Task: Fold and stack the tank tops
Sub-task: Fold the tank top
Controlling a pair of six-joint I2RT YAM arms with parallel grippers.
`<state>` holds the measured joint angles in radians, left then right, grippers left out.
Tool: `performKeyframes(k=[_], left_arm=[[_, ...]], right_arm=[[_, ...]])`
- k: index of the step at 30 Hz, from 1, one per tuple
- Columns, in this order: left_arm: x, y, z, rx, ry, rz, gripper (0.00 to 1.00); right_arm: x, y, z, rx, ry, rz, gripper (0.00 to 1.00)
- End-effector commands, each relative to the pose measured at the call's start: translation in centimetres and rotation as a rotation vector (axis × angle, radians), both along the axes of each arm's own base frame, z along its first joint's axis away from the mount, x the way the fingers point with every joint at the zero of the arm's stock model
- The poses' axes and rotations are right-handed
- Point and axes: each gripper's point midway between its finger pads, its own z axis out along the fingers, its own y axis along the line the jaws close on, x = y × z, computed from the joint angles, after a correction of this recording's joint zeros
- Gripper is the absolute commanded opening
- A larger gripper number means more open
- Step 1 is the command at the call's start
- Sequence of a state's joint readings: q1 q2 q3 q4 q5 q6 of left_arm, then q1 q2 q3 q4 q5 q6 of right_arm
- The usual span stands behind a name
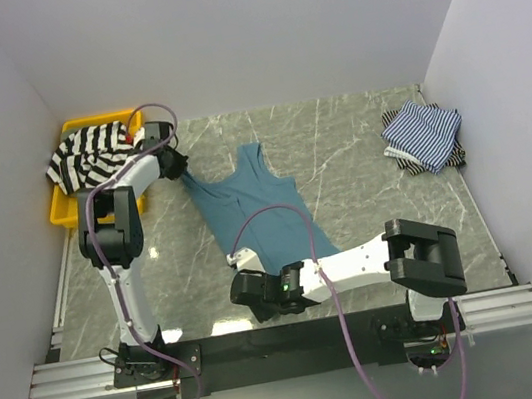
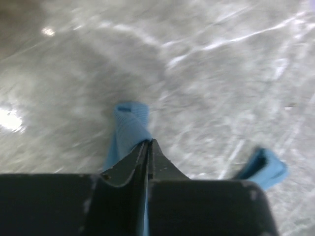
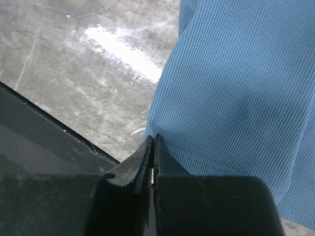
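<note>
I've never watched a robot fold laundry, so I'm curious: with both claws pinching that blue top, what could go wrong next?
1. The left claw pinches only one thin strap; it may slip free when lifted.
2. The other strap lies loose, so the blue top could fold crooked.
3. The right claw grips the hem right at its edge, so the cloth might bunch.

I see no words, numbers or signs I can read, not on the teal tank top [image 1: 257,206] and not on the yellow tray [image 1: 61,210]. My left wrist view is blurry, so maybe tiny print hides there.
</note>
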<state>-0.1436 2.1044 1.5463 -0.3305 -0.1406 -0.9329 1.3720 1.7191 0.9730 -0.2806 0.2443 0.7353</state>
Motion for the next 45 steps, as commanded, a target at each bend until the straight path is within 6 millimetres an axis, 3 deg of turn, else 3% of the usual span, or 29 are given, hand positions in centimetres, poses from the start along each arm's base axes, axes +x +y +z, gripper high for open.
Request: performKeyframes(k=[1, 3, 11, 15, 20, 25, 27, 28, 30, 31, 34, 36, 37, 39, 40, 42, 43, 45], left_arm=[[2.4, -0.9, 1.9, -0.018, -0.066, -0.056, 0.05], [3.0, -1.1, 1.5, -0.014, -0.062, -0.07, 0.01], [3.9, -2.2, 0.1, 0.022, -0.033, -0.116, 0.04], [4.1, -2.0, -0.1, 0.063, -0.015, -0.113, 0.19], [5.4, -1.9, 1.3, 0.081, -0.065, -0.124, 0.38], [7.3, -2.5, 5.5, 0.084, -0.174, -0.174, 0.52], [7.7, -2.6, 8.5, 0.082, -0.234, -0.192, 0.56], [8.0, -2.6, 11.3, 0.077, -0.281, -0.196, 0.57], [8.1, -2.6, 13.9, 0.062, -0.324, -0.219, 0.59], [7.9, -2.5, 16.7, 0.059, -0.362, -0.225, 0.61], [6.9, -2.5, 21.4, 0.058, -0.435, -0.24, 0.64], [5.9, -2.5, 22.2, 0.052, -0.442, -0.242, 0.65], [5.2, -2.5, 23.8, 0.048, -0.472, -0.243, 0.66], [4.5, -2.5, 24.5, 0.035, -0.489, -0.241, 0.66], [3.8, -2.5, 24.5, 0.027, -0.484, -0.239, 0.66], [3.5, -2.5, 24.4, 0.013, -0.495, -0.23, 0.66], [2.8, -2.7, 23.7, -0.003, -0.473, -0.24, 0.65], [2.0, -3.0, 23.1, -0.026, -0.458, -0.232, 0.63]], right_arm=[[-1.0, 0.8, 0.7, 0.057, 0.03, 0.025, 0.0], [-1.1, 1.1, 0.8, 0.067, 0.034, 0.036, 0.0], [-1.9, 1.4, 0.0, 0.064, 0.067, 0.071, 0.0], [-2.0, 2.7, 0.7, 0.088, 0.075, 0.088, 0.0], [-1.7, 4.7, 1.3, 0.102, 0.077, 0.104, 0.0], [-0.7, 8.2, 2.4, 0.155, 0.095, 0.108, 0.02], [0.4, 9.7, 2.6, 0.208, 0.107, 0.101, 0.06], [0.5, 10.3, 2.6, 0.23, 0.129, 0.112, 0.11], [1.6, 11.8, 3.6, 0.318, 0.153, 0.131, 0.18], [1.9, 12.3, 3.9, 0.341, 0.155, 0.158, 0.26], [2.3, 13.5, 6.2, 0.408, 0.132, 0.219, 0.4], [2.6, 13.3, 7.4, 0.422, 0.103, 0.23, 0.49], [2.7, 13.1, 9.1, 0.449, 0.079, 0.237, 0.53], [2.8, 12.1, 9.6, 0.453, 0.065, 0.221, 0.56], [3.0, 11.6, 11.3, 0.483, 0.048, 0.211, 0.58], [3.9, 10.2, 11.5, 0.477, 0.029, 0.16, 0.58], [4.4, 9.5, 12.8, 0.498, 0.012, 0.126, 0.58], [6.5, 6.9, 12.3, 0.453, 0.0, 0.027, 0.58]])
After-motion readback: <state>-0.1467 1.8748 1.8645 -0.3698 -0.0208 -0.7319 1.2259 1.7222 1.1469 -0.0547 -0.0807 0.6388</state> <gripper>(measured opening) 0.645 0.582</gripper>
